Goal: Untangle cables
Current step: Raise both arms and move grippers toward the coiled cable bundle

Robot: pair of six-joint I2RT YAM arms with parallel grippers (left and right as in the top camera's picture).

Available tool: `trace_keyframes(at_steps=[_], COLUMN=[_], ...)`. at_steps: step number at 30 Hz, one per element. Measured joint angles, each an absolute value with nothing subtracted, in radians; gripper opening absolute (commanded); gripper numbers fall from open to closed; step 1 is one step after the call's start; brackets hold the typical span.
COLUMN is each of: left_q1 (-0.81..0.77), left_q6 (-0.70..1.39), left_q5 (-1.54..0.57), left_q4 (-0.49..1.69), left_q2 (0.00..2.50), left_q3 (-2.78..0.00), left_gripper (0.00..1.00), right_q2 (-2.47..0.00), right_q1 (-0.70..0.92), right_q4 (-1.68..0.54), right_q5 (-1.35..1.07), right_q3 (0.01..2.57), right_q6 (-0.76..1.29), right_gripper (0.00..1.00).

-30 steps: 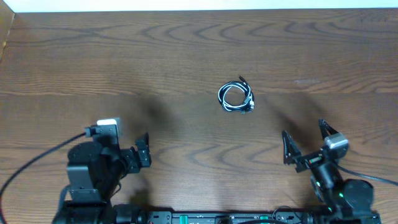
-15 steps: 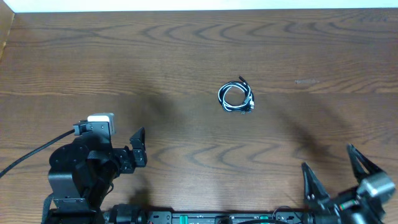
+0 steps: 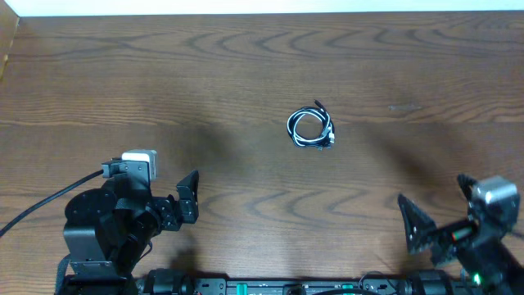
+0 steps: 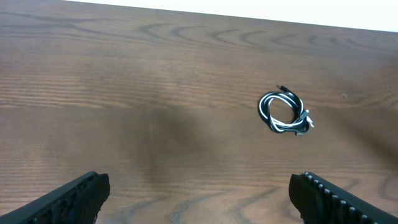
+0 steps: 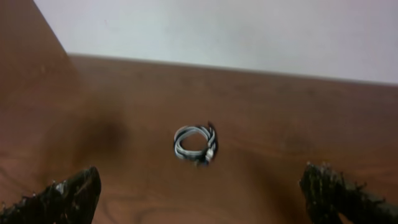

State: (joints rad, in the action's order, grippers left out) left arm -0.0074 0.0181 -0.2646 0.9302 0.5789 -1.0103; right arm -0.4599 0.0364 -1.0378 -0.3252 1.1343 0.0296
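Thin black-and-white cables (image 3: pixel 311 129) lie coiled at one o'clock on the brown wooden surface (image 3: pixel 246 74). The left tool (image 4: pixel 200 181), seven o'clock, and the right tool (image 5: pixel 200 173), five o'clock, both stand released.

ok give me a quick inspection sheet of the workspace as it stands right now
surface: dark wood-grain table, flat
job's things: black and white cables wound together in one small coil near the middle, not yet untangled, nothing touching them
clutter: nothing seen
grippers: left gripper and right gripper both open with fingers spread wide, both empty, both near the table's near edge and apart from the coil
cables: thick black arm cable trails from the left arm off the left side, away from the coil
surroundings: pale wall beyond the table's far edge
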Motion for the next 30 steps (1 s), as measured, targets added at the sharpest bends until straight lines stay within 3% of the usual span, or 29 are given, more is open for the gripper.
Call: trace_keyframes(at_steps=[13,24,30], left_q1=[-0.007,-0.007,-0.007], left_q6=[0.027,-0.019,-0.101], left_q5=[-0.265,-0.325,-0.431], left_q4=[0.922,0.92,0.792], left_q2=[0.579,0.579,0.581], left_q3=[-1.01,-1.01,-1.01], left_gripper=[0.98,0.98,0.98], right_q2=[-0.769,-0.794,-0.794], right_q1=[0.036,0.036,0.036], right_q4=[-1.092,-1.069,-1.113], right_q5=[-0.324,-0.334,-0.342], right_q3=[1.193,1.196,1.197], right_q6=[-0.056,-0.063,-0.059], right_gripper=[0.99,0.99,0.99])
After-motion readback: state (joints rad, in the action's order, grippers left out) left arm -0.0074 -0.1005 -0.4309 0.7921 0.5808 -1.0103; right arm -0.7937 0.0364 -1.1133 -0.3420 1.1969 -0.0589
